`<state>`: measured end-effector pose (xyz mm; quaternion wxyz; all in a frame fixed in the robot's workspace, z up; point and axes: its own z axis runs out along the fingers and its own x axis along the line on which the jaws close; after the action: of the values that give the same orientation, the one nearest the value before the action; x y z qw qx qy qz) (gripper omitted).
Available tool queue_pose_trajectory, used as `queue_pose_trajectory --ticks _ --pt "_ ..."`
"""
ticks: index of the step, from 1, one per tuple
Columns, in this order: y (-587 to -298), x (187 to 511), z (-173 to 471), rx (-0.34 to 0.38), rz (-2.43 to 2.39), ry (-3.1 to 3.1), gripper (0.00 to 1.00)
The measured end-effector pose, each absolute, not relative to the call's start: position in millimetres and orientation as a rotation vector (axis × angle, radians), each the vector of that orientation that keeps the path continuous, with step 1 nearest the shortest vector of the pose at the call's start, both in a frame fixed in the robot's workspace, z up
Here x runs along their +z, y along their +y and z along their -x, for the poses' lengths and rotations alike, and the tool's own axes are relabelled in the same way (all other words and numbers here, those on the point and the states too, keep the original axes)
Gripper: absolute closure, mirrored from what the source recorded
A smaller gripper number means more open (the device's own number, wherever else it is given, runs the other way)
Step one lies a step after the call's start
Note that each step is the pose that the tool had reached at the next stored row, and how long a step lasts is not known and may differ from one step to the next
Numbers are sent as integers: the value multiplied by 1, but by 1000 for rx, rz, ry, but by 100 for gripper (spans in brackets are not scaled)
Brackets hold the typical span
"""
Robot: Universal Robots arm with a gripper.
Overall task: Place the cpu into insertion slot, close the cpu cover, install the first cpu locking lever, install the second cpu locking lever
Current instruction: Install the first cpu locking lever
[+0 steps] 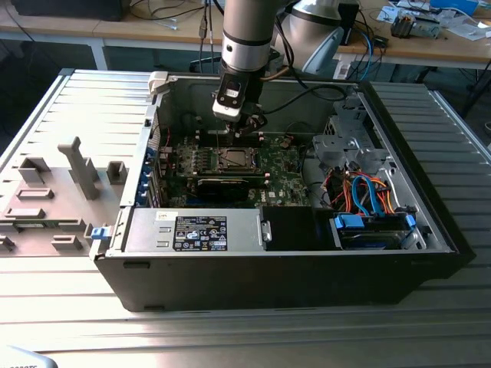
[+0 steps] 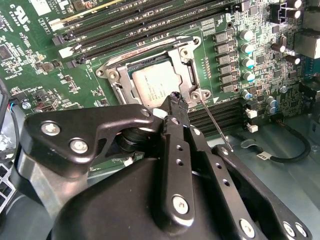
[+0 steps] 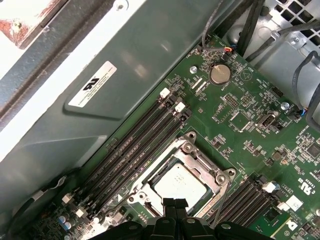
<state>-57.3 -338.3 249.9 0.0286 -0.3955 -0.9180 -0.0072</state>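
Exterior view first: the arm reaches down into the open computer case (image 1: 291,276), and I see the gripper (image 1: 247,123) in the upper middle of the frame, right over the green motherboard (image 1: 282,170). Just beneath it sits the insertion slot (image 1: 233,159). Over to both wrist views: the cpu (image 2: 155,82) lies flat in the slot, its pale top showing through the window of the cpu cover (image 2: 184,54), which is down over it. The gripper's 2 fingers (image 3: 168,206) are pinched narrow, tips together, at the cover's corner. 1 thin locking lever (image 2: 212,122) runs off just beside the fingertips; whether they touch it, I cannot tell. Long black memory slots (image 3: 134,146) flank the socket.
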Motion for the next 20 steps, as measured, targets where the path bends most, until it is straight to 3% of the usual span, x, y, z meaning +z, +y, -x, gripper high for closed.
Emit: queue_pose_trajectory --ticks 20 --pt "-338 250 57 -22 1198 -2842 89"
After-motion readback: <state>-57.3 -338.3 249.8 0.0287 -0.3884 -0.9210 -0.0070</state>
